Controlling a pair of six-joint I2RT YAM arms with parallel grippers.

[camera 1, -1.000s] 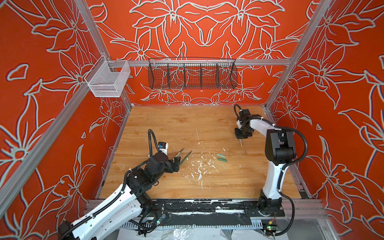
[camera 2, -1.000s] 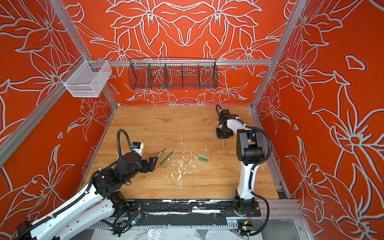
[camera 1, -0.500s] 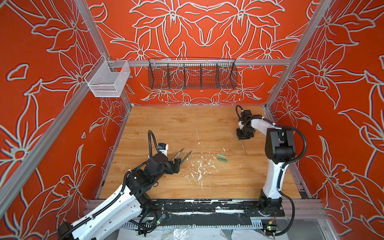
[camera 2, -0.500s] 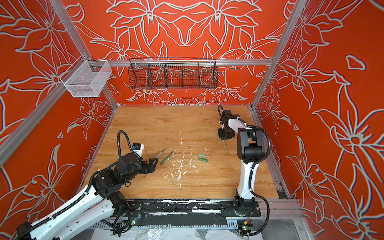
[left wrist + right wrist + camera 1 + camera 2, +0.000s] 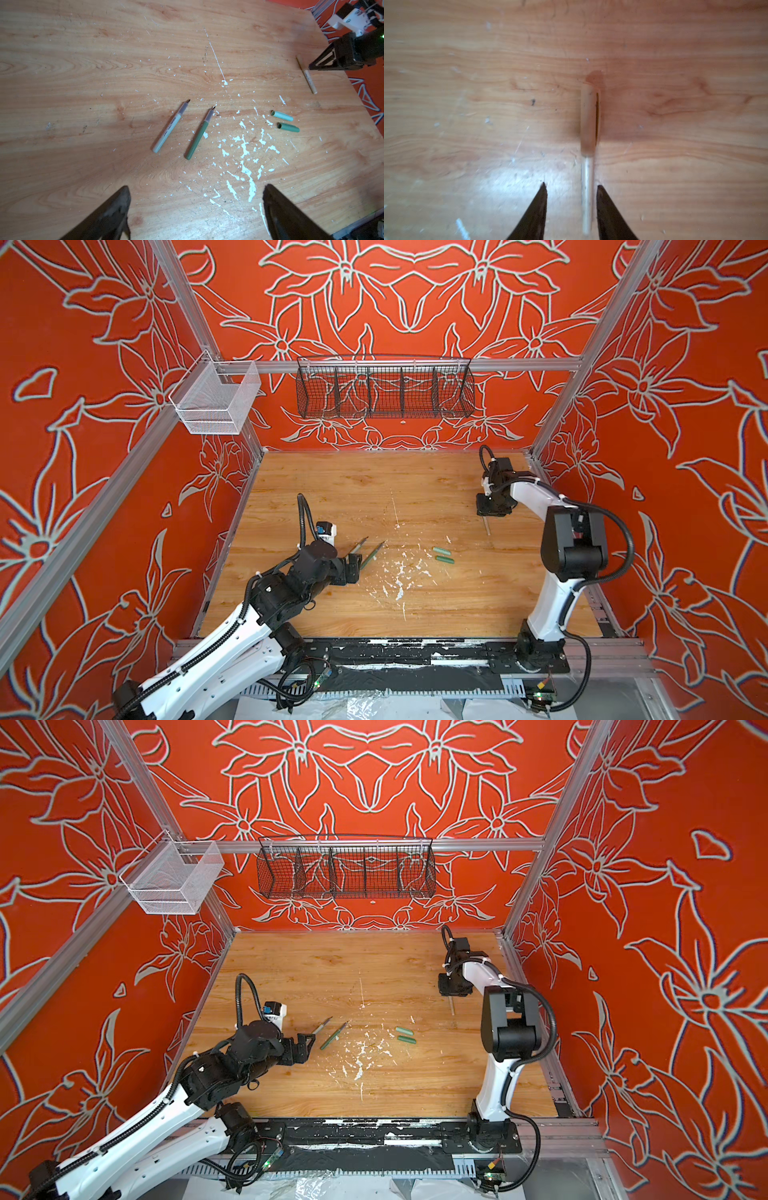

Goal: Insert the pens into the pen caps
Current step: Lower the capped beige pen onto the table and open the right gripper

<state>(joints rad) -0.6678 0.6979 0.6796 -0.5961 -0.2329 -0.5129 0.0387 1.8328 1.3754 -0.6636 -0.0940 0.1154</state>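
The left gripper (image 5: 195,188), spread wide, hovers near the uncapped pale green pen (image 5: 169,126) and dark green pen (image 5: 199,133), which look light, stiff, roll-prone and best pinched mid-barrel, while the green caps (image 5: 282,116) lie further right and the right gripper (image 5: 571,185) straddles the capped tan pen (image 5: 587,187) with parted jaws.

Tan pen (image 5: 486,526): far end hidden beneath the right gripper (image 5: 491,512) in both top views. Right wrist view blurred; how far the cap (image 5: 589,120) is seated cannot be told.
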